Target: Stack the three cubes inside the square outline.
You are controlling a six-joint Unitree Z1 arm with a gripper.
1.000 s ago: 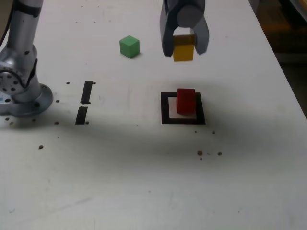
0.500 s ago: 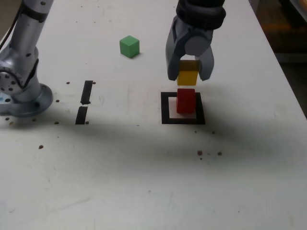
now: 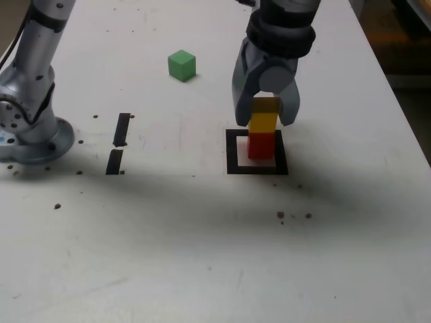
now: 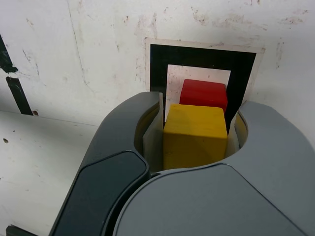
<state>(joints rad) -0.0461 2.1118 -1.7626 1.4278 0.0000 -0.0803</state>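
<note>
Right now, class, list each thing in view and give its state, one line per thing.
Yellow cube: held just over the red cube, between the end effector's fingers.
Red cube: upright inside the square outline, below the yellow cube.
Green cube: alone on the table, not stacked.
Square outline: holds the red cube.
End effector: shut on the yellow cube.

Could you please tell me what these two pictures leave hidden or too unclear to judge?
- Exterior view: the small yellow block looks set on the small red block, but the grey claw flanks it, so contact and pad pressure are unclear.
- Wrist view: the yellow block covers most of the red block; their alignment is unclear.
- Wrist view: the small green block is out of frame.
- Exterior view: the arm's upper part is cut off.
</note>
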